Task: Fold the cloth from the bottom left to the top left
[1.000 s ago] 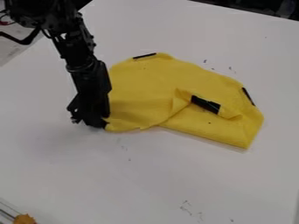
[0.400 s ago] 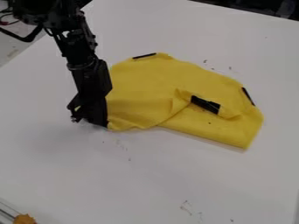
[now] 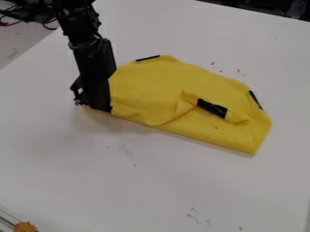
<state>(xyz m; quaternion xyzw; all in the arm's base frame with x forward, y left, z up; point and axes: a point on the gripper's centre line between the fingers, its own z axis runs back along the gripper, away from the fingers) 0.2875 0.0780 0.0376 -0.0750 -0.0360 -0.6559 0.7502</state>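
Yellow cloth (image 3: 163, 93), the workpiece, lies on the white bench (image 3: 181, 190), to the right of the gripper (image 3: 95, 108). Its left end meets the gripper, and a narrow part of it shows along the gripper's lower end. The lower edge runs at a slant from the gripper down to the right-hand corner. The upper edge is rounded.

A raised flap (image 3: 188, 100) stands near the middle of the cloth, with creases running down from it to the lower edge. Three black strips mark the workpiece: the first strip (image 3: 148, 58) at the upper edge, the second strip (image 3: 212, 108) beside the flap, the third strip (image 3: 255, 99) along the right edge.

Arm pose: my arm (image 3: 84, 41) enters from the top edge, left of centre, and descends steeply with a slight lean to the right. The gripper points downward, its lower end at the left end of the cloth. Gripper state: I cannot tell whether it is wide or narrow, or whether it has hold of the cloth.

Surroundings: black cables (image 3: 27, 18) lie at the upper left. An orange-brown object (image 3: 25, 227) sits at the lower left. Small dark marks (image 3: 192, 214) dot the bench surface.
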